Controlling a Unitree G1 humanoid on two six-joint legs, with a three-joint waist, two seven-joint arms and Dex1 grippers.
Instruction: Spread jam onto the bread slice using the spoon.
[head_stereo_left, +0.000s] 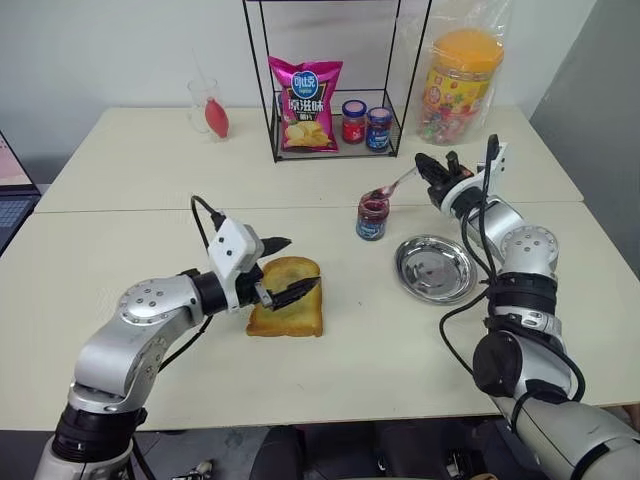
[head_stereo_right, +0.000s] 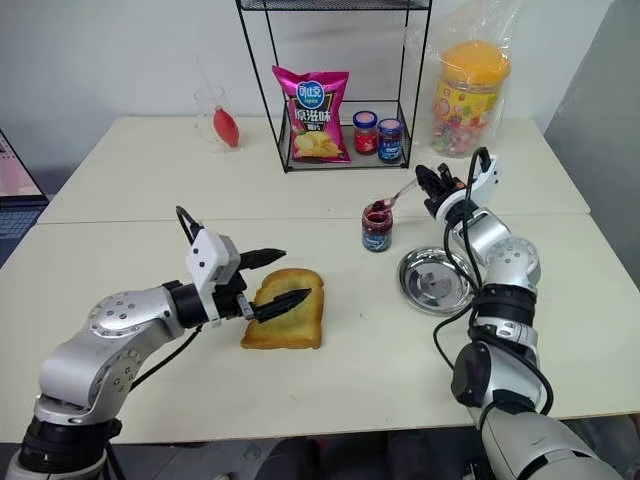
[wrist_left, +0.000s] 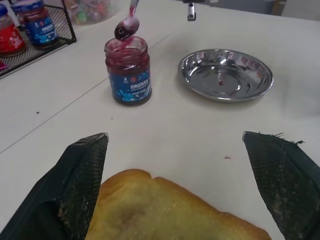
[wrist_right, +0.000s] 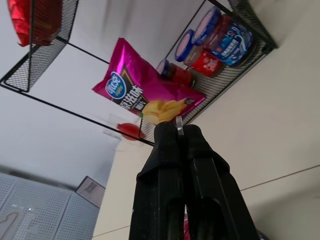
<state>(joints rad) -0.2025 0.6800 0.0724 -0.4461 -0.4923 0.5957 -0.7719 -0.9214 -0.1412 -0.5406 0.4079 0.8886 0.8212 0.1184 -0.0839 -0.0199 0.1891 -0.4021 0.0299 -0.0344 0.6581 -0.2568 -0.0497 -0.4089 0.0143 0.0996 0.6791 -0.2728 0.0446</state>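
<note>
I counted one bread slice (head_stereo_left: 287, 310), one spoon (head_stereo_left: 392, 187), one open jam jar (head_stereo_left: 373, 217) and one round metal dish (head_stereo_left: 435, 268) on the near table. My left gripper (head_stereo_left: 283, 270) stood wide open with nothing held, its fingers above the toast. My right gripper (head_stereo_left: 429, 166) was clamped shut on the spoon's handle; the red-stained bowl hung just above the jar mouth. The jar held dark jam; the dish was nearly bare, just beside the jar. Behind, a wire rack (head_stereo_left: 276, 110) held one pink chip bag (head_stereo_left: 305, 104), a red-labelled jar (head_stereo_left: 353, 121) and a blue-labelled jar (head_stereo_left: 378, 128).
</note>
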